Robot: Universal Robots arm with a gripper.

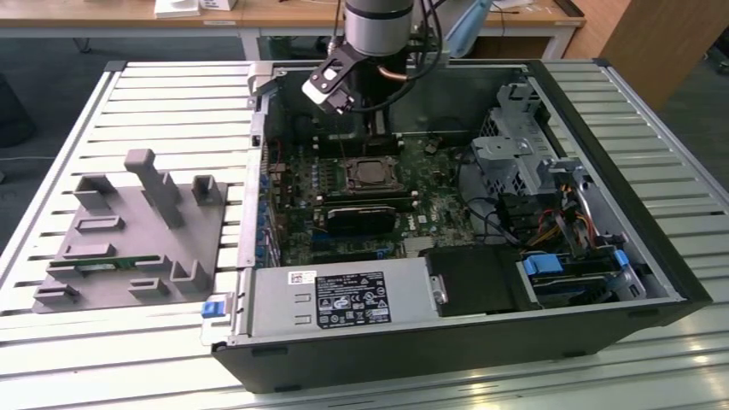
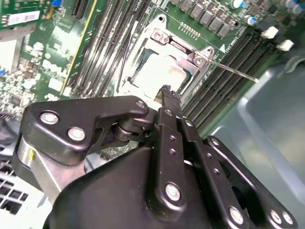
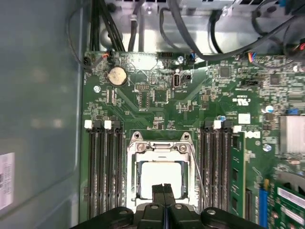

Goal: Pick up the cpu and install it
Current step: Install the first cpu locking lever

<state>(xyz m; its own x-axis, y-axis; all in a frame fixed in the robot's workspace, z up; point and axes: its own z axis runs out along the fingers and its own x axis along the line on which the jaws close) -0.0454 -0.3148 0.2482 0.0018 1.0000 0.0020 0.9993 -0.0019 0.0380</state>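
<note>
The tool (image 3: 163, 187), fingers pressed together on nothing, is hovering just over the cpu (image 3: 160, 177) lying in the socket (image 3: 159, 147). Dipping lower risks nudging it askew and bending contacts.

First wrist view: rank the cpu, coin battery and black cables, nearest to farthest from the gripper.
1. cpu: seated in the socket, right at the tips of the gripper.
2. coin battery: across the board, past the socket.
3. black cables: beyond the board's far edge.

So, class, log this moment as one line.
gripper: shut, empty, over cpu | cpu: lying in motherboard socket
</note>
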